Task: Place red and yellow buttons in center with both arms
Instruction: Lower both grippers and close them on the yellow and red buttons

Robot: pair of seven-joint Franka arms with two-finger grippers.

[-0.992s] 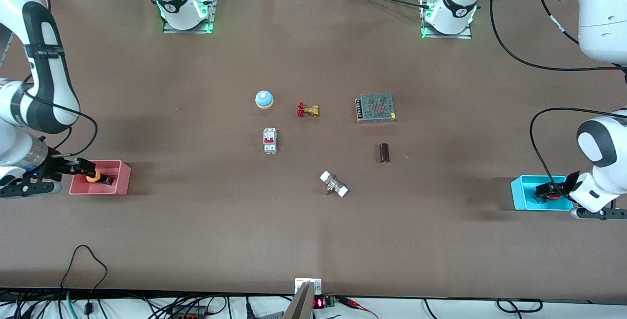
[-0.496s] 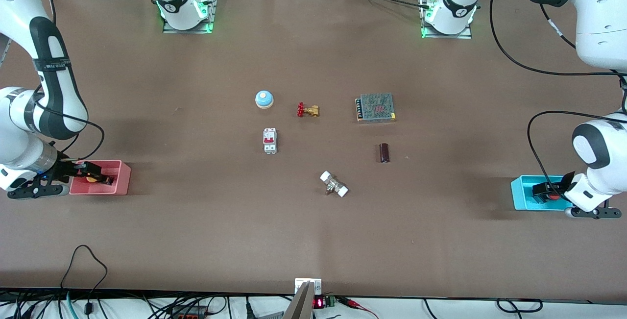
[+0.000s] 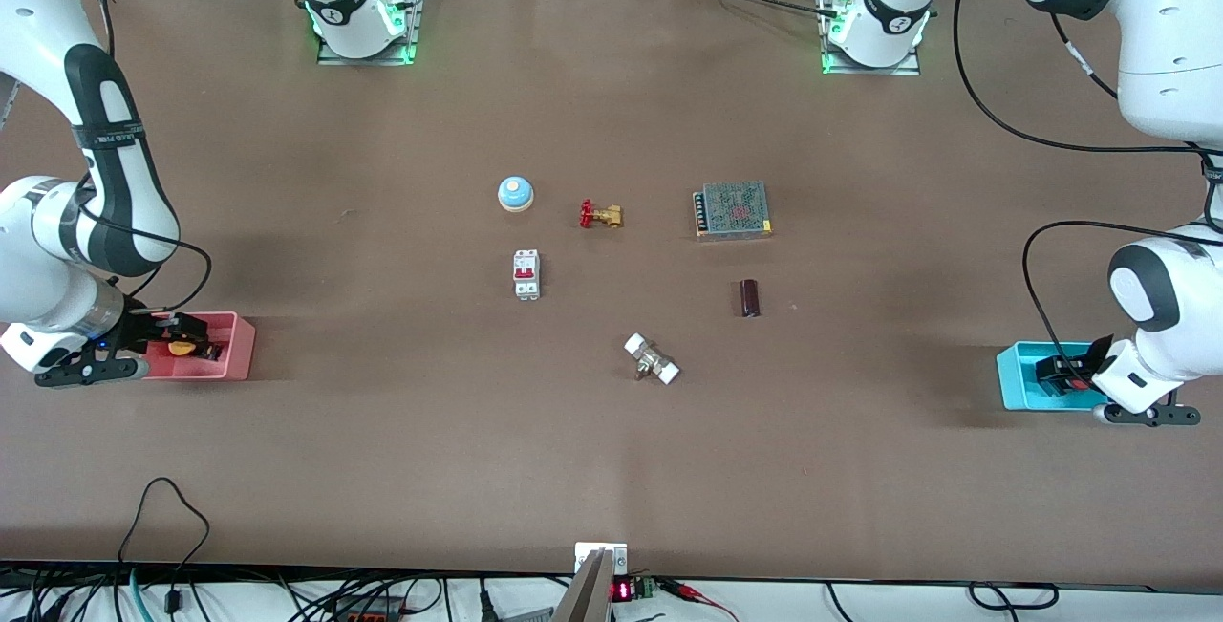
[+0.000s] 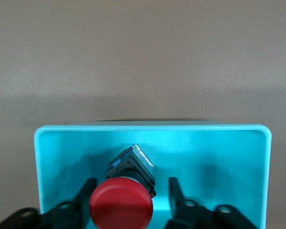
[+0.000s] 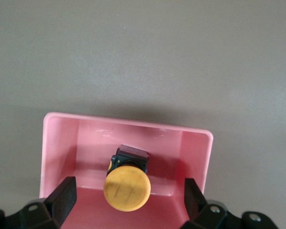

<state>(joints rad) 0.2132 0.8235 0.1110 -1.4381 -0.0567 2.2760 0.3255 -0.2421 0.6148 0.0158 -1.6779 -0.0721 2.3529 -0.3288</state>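
The yellow button [image 3: 180, 348] lies in a pink bin [image 3: 239, 347] at the right arm's end of the table. My right gripper [image 3: 186, 333] is open above that bin, still coming down. In the right wrist view its fingers [image 5: 64, 193] stand wide on either side of the yellow cap [image 5: 127, 190] without touching it. The red button [image 3: 1078, 380] lies in a blue bin [image 3: 1015, 378] at the left arm's end. My left gripper [image 3: 1059, 375] is closing in that bin, its fingers [image 4: 83, 191] on either side of the red cap [image 4: 121, 205]. The table's center [image 3: 621, 297] is bare brown surface.
Around the center lie a blue-and-white dome bell [image 3: 515, 193], a brass valve with a red handle [image 3: 600, 215], a white circuit breaker [image 3: 526, 274], a metal power supply [image 3: 733, 209], a dark cylinder [image 3: 750, 298] and a white-ended fitting [image 3: 652, 360].
Both arms have shifted their wrists and lowered their grippers; the left is closing around the red button, the right is still above its bin. The buttons have not moved.
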